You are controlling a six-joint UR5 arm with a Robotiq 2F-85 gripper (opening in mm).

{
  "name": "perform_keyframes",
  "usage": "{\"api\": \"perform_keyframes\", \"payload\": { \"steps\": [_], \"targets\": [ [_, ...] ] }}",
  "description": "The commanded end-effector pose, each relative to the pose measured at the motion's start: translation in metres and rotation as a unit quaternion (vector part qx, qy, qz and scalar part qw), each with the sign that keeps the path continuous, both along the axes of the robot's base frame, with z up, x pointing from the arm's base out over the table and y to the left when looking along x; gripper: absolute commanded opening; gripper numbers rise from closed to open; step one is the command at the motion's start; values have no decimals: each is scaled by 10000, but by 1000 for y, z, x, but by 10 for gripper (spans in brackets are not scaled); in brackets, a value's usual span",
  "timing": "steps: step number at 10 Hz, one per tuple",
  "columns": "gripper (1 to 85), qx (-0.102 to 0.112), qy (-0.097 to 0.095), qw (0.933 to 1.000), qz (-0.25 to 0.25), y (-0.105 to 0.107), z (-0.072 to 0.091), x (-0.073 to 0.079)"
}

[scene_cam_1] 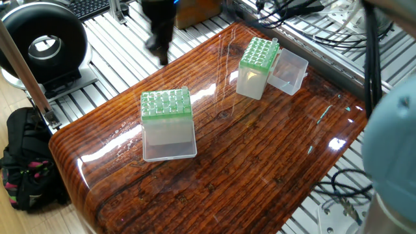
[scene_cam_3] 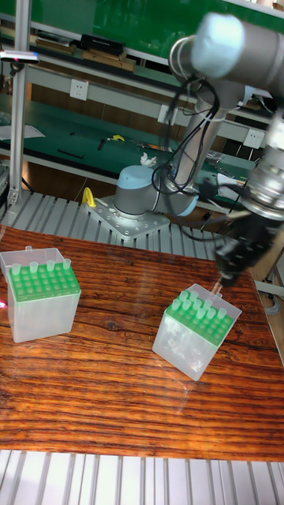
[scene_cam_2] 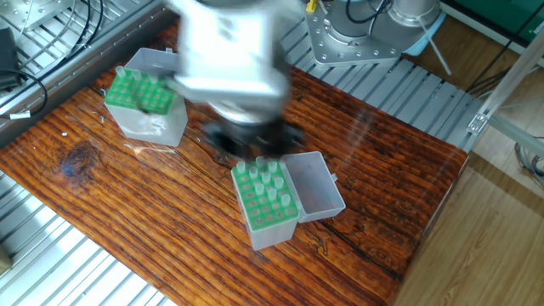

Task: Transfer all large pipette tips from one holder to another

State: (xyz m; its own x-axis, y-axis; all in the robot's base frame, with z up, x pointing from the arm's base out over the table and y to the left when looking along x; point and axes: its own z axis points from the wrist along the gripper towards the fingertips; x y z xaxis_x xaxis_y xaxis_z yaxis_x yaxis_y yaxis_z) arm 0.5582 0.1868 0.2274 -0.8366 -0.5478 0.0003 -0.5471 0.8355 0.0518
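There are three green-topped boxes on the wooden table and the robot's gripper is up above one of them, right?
Not three: two. The tall fixed view shows one green-topped box on the left and another green-topped box to its right, both on the wooden table. The gripper is indeed above the right one.

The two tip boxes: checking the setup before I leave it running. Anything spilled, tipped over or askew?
Nothing stands out. Both green-topped boxes stand upright on the table, with no tips lying loose. The gripper is motion-blurred near the second box.
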Motion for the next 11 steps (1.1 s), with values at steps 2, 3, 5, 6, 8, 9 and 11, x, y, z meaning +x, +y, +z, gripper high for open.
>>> {"api": "perform_keyframes", "payload": {
  "steps": [2,3,5,6,8,9,11],
  "targets": [
    [203,133,91,9999,-27,55,-23,-32],
    [203,130,115,9998,104,53,-23,-27],
    [207,-21,75,9998,193,44,-23,-22],
    [207,17,28,9998,207,46,-23,-20],
    [220,-101,-68,9998,151,40,-23,-14],
    [220,-111,27,9999,46,39,-23,-19],
    [220,-341,-180,9992,137,34,-35,-1]
  ]
}}
